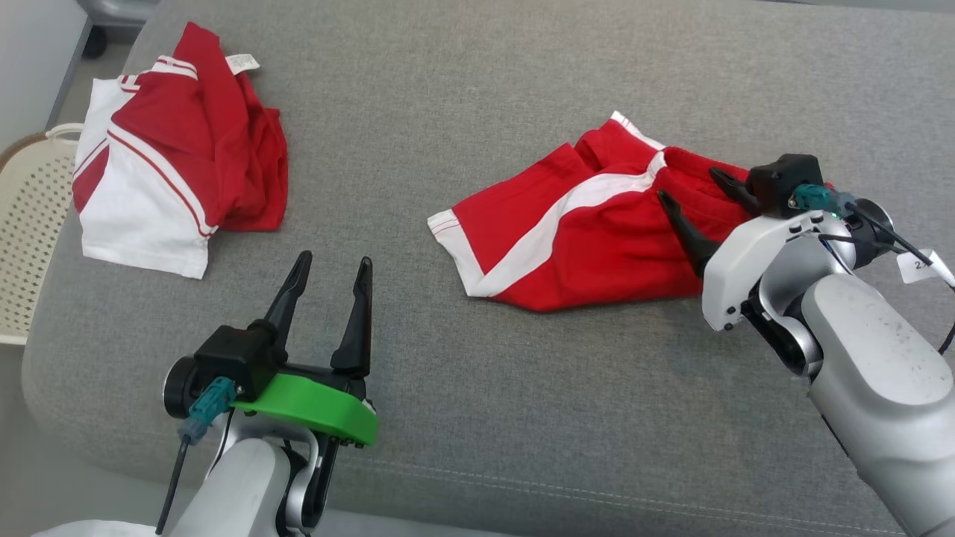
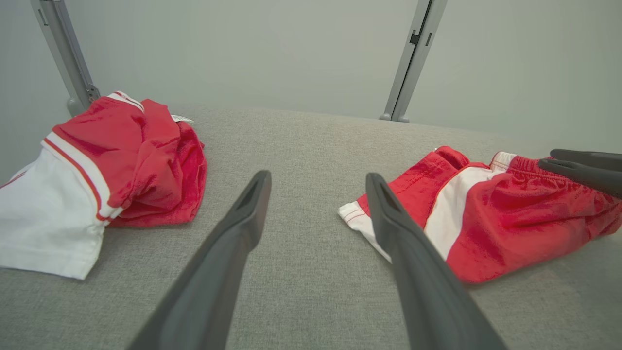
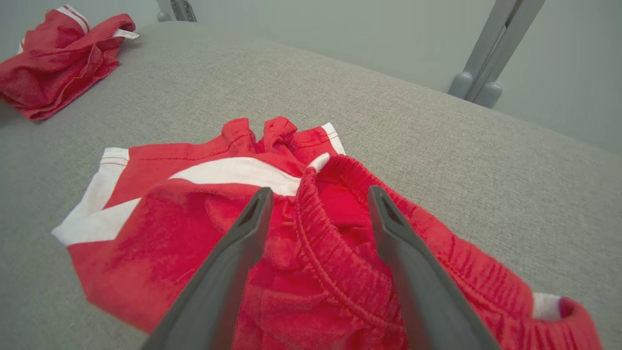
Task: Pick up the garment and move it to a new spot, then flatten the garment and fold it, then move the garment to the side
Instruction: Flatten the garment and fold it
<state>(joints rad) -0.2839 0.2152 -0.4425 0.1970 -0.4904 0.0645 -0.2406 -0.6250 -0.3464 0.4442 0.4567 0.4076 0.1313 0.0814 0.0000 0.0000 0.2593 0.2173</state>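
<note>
Risk lies in the grab: the right gripper [image 1: 686, 183], jaws spread and holding nothing, hangs over the bunched waistband [image 3: 330, 253] of the red shorts [image 1: 589, 239]. Closing there may catch one layer only, so the cloth would likely lift twisted. The shorts lie right of centre on the grey cushion [image 1: 477, 89], long axis running across it, waistband toward the robot's right, leg hem toward its left. The left gripper [image 1: 335, 259] hovers spread and empty over bare cushion.
</note>
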